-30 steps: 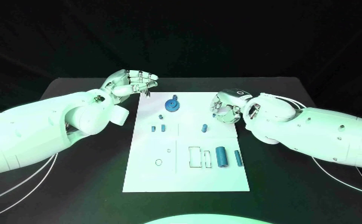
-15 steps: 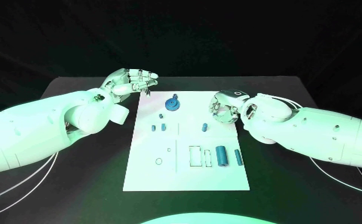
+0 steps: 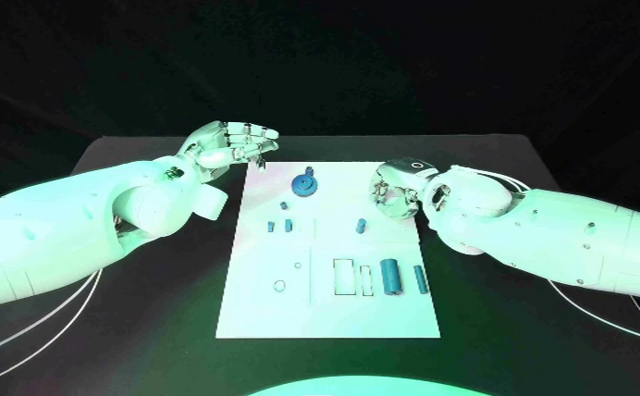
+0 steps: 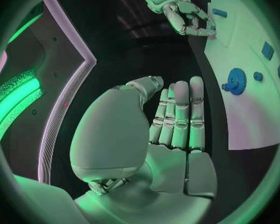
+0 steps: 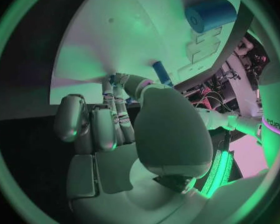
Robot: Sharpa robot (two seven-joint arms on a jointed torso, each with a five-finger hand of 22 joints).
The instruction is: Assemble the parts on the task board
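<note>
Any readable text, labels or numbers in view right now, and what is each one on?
Partial lettering, apparently "sharpa" seen upside down, on the white arm casing at the edge of the right wrist view; not fully legible.
Nothing readable on the task board or the parts.

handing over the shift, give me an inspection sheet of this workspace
surface: black table, bare around the board
job's things: white task board lying flat mid-table; blue gear-shaped part near its far end; small blue pegs mid-board; two blue cylinders by the cut-out slots
clutter: nothing seen
hands: left hand fingers nearly straight, empty, off the board's far left corner; right hand curled over the board's right edge, contents cannot be told
cables: thin white cables trailing under both arms
surroundings: dark backdrop
</note>
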